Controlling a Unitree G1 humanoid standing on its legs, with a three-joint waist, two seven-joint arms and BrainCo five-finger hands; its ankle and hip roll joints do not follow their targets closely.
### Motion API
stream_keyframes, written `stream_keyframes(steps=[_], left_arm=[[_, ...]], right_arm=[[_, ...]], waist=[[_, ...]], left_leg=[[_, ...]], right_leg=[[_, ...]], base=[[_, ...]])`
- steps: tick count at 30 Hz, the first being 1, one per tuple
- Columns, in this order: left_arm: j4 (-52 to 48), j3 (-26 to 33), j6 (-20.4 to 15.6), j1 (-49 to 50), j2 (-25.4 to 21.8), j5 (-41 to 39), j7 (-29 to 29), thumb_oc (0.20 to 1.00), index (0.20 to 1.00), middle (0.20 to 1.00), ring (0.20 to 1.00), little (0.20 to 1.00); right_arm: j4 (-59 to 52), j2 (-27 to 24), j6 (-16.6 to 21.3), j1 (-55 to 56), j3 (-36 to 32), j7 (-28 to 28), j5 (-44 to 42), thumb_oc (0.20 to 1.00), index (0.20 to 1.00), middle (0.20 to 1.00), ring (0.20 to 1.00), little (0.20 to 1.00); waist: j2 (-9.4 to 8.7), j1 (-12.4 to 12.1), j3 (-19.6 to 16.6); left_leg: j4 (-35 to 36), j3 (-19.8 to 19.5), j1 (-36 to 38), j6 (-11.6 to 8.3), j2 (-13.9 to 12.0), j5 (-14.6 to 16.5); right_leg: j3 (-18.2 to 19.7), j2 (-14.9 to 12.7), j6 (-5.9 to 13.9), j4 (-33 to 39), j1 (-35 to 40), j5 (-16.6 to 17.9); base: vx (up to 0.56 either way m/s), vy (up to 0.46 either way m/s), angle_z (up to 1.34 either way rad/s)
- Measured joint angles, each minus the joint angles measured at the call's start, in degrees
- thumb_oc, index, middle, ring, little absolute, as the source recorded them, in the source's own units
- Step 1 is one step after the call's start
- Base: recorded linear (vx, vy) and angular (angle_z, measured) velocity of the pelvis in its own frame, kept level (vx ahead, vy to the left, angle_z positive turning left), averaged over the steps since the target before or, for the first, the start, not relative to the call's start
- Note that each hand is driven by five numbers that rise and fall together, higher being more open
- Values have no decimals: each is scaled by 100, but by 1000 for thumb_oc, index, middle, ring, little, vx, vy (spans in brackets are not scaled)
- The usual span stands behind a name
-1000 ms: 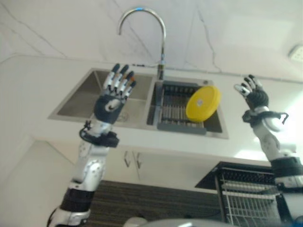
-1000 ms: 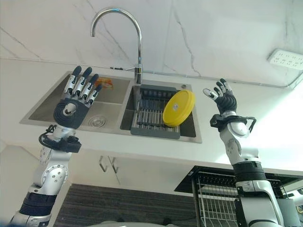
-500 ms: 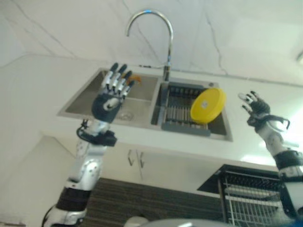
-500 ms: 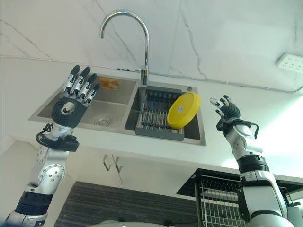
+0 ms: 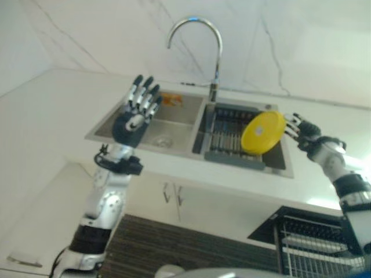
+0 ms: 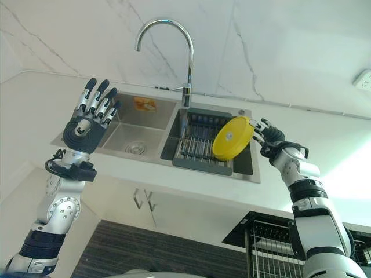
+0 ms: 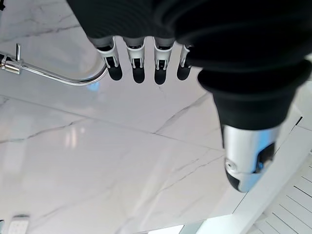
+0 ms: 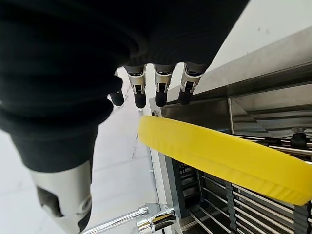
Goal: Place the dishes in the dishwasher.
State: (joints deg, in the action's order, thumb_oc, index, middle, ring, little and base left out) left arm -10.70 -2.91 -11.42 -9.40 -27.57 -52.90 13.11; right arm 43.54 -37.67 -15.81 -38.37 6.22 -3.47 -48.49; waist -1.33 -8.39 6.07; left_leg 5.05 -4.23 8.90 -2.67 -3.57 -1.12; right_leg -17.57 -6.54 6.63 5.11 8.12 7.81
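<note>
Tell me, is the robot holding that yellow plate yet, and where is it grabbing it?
Not yet. The right hand is open right beside the rim of the yellow plate, not gripping it. The left hand is open and holds nothing.
</note>
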Motion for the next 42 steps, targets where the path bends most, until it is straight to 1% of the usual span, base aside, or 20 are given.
stream_keyframes(steps=[5,12,14,22,26,32,34,42], left_arm=[[0,0,0,-1,-49,-1,0,1000,1000,1000,1000,1000],[0,-1,1,-15,-49,-1,-3,1000,1000,1000,1000,1000],[1,-1,2,-15,-50,-2,-2,1000,1000,1000,1000,1000],[2,-1,4,-15,-57,-5,-48,1000,1000,1000,1000,1000],[2,0,8,-17,-58,-7,-55,1000,1000,1000,1000,1000],[11,0,8,-17,-59,-8,-58,1000,1000,1000,1000,1000],[11,0,8,-17,-59,-8,-57,1000,1000,1000,1000,1000],[12,0,8,-17,-102,-8,-57,1000,1000,1000,1000,1000]], right_arm=[[311,-1,-1,-114,2,-16,1,1000,1000,1000,1000,1000],[327,-1,-41,-141,2,-14,-6,1000,1000,1000,1000,1000],[327,-1,-137,-141,2,-14,-28,1000,1000,1000,1000,1000],[386,-1,-266,-141,1,-91,-229,1000,1000,1000,1000,1000],[652,0,-499,-141,1,-201,-232,1000,1000,1000,1000,1000],[784,0,-537,-141,-3,-360,-388,1000,1000,1000,1000,1000],[784,0,-631,-141,-4,-373,-445,1000,1000,1000,1000,1000],[813,0,-749,-142,-2,-445,-445,1000,1000,1000,1000,1000]], waist=[[0,-43,0],[0,-41,1],[0,-36,1],[0,-40,1],[-1,-41,2],[-3,-41,3],[-4,-46,4],[-3,-49,3]], left_leg=[[0,-28,-17,-6,1,-5],[0,-36,-17,-6,1,-5],[0,-36,-17,-6,2,-5],[-1,-36,-15,-7,1,-6],[0,-37,-5,-9,1,-8],[5,-57,3,-9,0,-7],[1,-78,3,-11,0,-9],[0,-117,-1,-15,1,-12]], right_leg=[[-31,-1,9,0,1,-10],[-35,0,14,0,6,-16],[-36,-2,14,0,5,-16],[-37,0,14,0,7,-16],[-38,0,14,0,19,-16],[-38,5,25,0,40,-27],[-55,5,22,0,48,-30],[-88,4,9,0,64,-41]], base=[[-2,-1,3],[0,0,0],[0,0,0],[0,0,0],[-8,2,0],[0,0,0],[-7,-8,4],[0,-1,1]])
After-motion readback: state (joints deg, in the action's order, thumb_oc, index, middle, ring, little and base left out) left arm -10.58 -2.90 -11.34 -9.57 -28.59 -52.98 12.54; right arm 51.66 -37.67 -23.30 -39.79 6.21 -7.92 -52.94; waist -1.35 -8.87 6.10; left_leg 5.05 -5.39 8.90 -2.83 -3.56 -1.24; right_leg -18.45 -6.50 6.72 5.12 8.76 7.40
